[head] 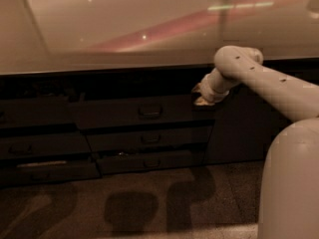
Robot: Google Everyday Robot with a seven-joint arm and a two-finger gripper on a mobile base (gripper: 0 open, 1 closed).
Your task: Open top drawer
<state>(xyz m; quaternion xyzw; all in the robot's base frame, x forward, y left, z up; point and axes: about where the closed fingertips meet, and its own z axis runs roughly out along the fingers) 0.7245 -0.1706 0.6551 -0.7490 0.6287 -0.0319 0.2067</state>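
The hand (pixel 202 94) is hanging at the upper right corner of the top drawer (pixel 112 114), just under the edge of the pale surface (pixel 124 29). It is closed, but I cannot tell whether it is gripping anything. The drawer's loop handle (pixel 150 112) is sitting left of the hand, apart from it.

Dark grey, unpatterned front of the top drawer (pixel 114 114), with a black loop handle (pixel 150 112). The gripper (pixel 201 95), at the drawer front's upper right corner, is cream like the arm (pixel 271 79), which carries small dark dots. The tabletop (pixel 99 29) is glossy pale beige crossed by a pink streak. The floor (pixel 75 208) is brown, finely speckled, with darker shadow patches.
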